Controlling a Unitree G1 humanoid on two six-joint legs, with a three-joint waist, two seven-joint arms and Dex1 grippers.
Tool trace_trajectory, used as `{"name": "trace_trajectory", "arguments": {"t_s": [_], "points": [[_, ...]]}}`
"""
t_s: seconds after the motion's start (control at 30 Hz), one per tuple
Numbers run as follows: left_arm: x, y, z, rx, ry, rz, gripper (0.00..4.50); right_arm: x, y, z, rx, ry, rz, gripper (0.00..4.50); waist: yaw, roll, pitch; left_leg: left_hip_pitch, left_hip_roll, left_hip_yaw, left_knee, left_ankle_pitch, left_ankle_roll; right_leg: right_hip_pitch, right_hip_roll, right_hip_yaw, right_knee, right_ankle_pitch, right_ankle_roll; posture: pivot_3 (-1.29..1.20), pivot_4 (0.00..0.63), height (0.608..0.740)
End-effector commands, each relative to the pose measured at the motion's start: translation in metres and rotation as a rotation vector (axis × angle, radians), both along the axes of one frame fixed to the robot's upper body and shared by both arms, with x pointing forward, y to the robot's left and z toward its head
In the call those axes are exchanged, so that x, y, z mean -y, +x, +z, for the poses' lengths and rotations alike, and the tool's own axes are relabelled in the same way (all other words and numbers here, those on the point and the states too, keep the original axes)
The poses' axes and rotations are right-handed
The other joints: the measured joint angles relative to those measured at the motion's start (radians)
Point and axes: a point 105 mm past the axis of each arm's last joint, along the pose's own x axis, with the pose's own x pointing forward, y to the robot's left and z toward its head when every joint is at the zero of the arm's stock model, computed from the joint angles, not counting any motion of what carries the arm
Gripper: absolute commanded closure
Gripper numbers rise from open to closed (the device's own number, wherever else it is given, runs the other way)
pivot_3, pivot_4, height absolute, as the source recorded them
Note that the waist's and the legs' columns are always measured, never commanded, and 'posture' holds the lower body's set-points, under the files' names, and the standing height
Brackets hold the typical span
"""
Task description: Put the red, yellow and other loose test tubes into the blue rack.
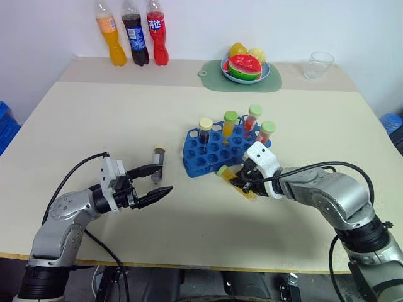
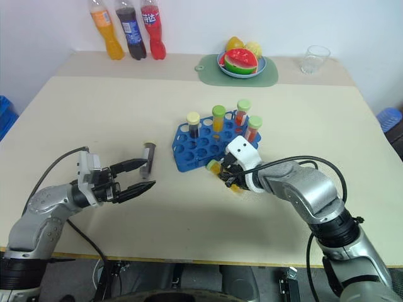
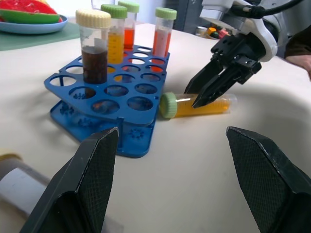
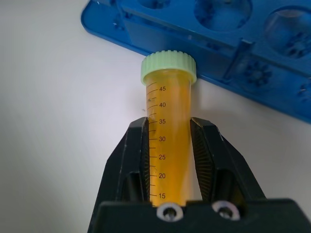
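A yellow test tube (image 4: 167, 131) with a pale green cap lies on the table beside the near edge of the blue rack (image 1: 204, 157). My right gripper (image 1: 243, 182) is shut on this tube's body, one finger on each side. Several capped tubes stand upright in the rack, among them a dark one (image 3: 94, 58), a yellow one (image 3: 115, 41) and a red one (image 3: 162, 36). A dark grey tube (image 1: 158, 162) lies on the table left of the rack. My left gripper (image 1: 162, 180) hovers open next to it, with nothing between its fingers.
Three soda bottles (image 1: 133, 38) stand at the back left. A plate of fruit (image 1: 245, 68) rests on a green mat, with a clear cup (image 1: 318, 64) to its right. Blue bins show past the table's left edge (image 1: 5, 123) and right edge (image 1: 391, 121).
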Motion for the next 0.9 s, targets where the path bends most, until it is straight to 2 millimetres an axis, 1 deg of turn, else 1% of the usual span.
{"name": "trace_trajectory", "arguments": {"t_s": [0.03, 0.17, 0.27, 0.37, 0.47, 0.57, 0.6, 0.63, 0.73, 0.77, 0.9], "points": [[0.001, 0.002, 0.007, 0.038, -0.009, -0.01, 0.84, 0.037, 0.0, -0.005, 0.009, -0.117, -0.059, 3.54, 0.009, 0.0, 0.0, 0.0, 0.0, 0.0, 0.0, 0.0, 0.001, 0.0, 0.0, 0.0, -0.001, 0.0, 0.0, 0.0, 0.15, 0.74], [0.002, 0.005, 0.008, 0.043, -0.009, -0.018, 0.84, 0.047, -0.004, -0.003, 0.021, -0.149, -0.031, 3.54, 0.019, 0.0, 0.0, -0.001, 0.0, 0.0, -0.001, -0.001, 0.001, -0.001, 0.0, 0.0, -0.002, 0.0, 0.0, 0.0, 0.15, 0.74], [0.004, 0.007, 0.009, 0.046, -0.008, -0.029, 0.84, 0.044, -0.006, -0.01, 0.006, -0.154, -0.02, 3.54, 0.018, 0.0, 0.0, -0.001, 0.0, 0.0, -0.001, -0.001, 0.001, -0.001, 0.0, -0.001, -0.001, 0.0, 0.0, 0.0, 0.15, 0.74], [0.005, 0.009, 0.011, 0.05, -0.009, -0.035, 0.84, 0.046, -0.006, -0.018, -0.005, -0.201, -0.011, 3.54, 0.016, 0.0, 0.0, 0.0, 0.0, 0.0, -0.001, -0.001, 0.001, 0.0, 0.0, -0.001, -0.001, 0.0, 0.0, 0.0, 0.15, 0.74], [0.005, 0.01, 0.012, 0.053, -0.006, -0.038, 0.84, 0.051, -0.004, -0.025, 0.005, -0.278, 0.025, 3.54, 0.014, -0.002, -0.001, 0.0, 0.001, 0.0, -0.001, -0.001, 0.001, 0.0, 0.0, -0.001, -0.001, 0.0, 0.0, 0.0, 0.15, 0.74], [0.004, 0.009, 0.012, 0.054, -0.006, -0.036, 0.84, 0.054, -0.003, -0.03, -0.012, -0.313, 0.058, 3.54, 0.01, -0.002, -0.001, 0.001, 0.001, 0.0, -0.001, -0.001, 0.001, 0.001, 0.0, -0.001, -0.001, 0.0, 0.0, 0.0, 0.15, 0.74], [0.004, 0.008, 0.012, 0.053, -0.006, -0.034, 0.84, 0.054, -0.003, -0.03, -0.019, -0.314, 0.065, 2.7, 0.01, -0.003, -0.002, 0.001, 0.001, 0.0, -0.001, -0.001, 0.001, 0.001, 0.0, -0.001, -0.001, 0.0, 0.0, 0.0, 0.15, 0.74], [0.004, 0.008, 0.011, 0.052, -0.007, -0.032, 0.84, 0.054, -0.002, -0.03, -0.023, -0.31, 0.068, 2.39, 0.012, -0.004, -0.002, 0.001, 0.001, 0.0, -0.001, -0.001, 0.001, 0.001, 0.0, -0.001, -0.001, 0.0, 0.0, 0.0, 0.15, 0.74], [0.003, 0.006, 0.01, 0.049, -0.007, -0.023, 0.84, 0.051, 0.004, -0.028, -0.01, -0.277, 0.032, 0.94, 0.011, -0.004, -0.002, 0.001, 0.001, 0.001, -0.001, -0.001, 0.001, 0.0, 0.0, 0.0, -0.001, 0.0, 0.0, 0.0, 0.15, 0.74], [0.003, 0.005, 0.01, 0.049, -0.007, -0.02, 0.84, 0.05, 0.005, -0.027, -0.012, -0.269, 0.03, 0.57, 0.011, -0.004, -0.003, 0.0, 0.001, 0.0, -0.002, -0.001, 0.001, 0.0, 0.0, 0.0, -0.001, 0.0, 0.0, 0.0, 0.15, 0.74], [0.003, 0.004, 0.01, 0.05, -0.009, -0.012, 0.84, 0.046, 0.012, -0.024, -0.009, -0.249, 0.024, 0.57, 0.001, -0.004, -0.003, 0.001, 0.002, 0.0, -0.002, -0.001, 0.001, 0.0, 0.001, -0.001, -0.001, 0.0, 0.0, 0.0, 0.15, 0.74]]}}
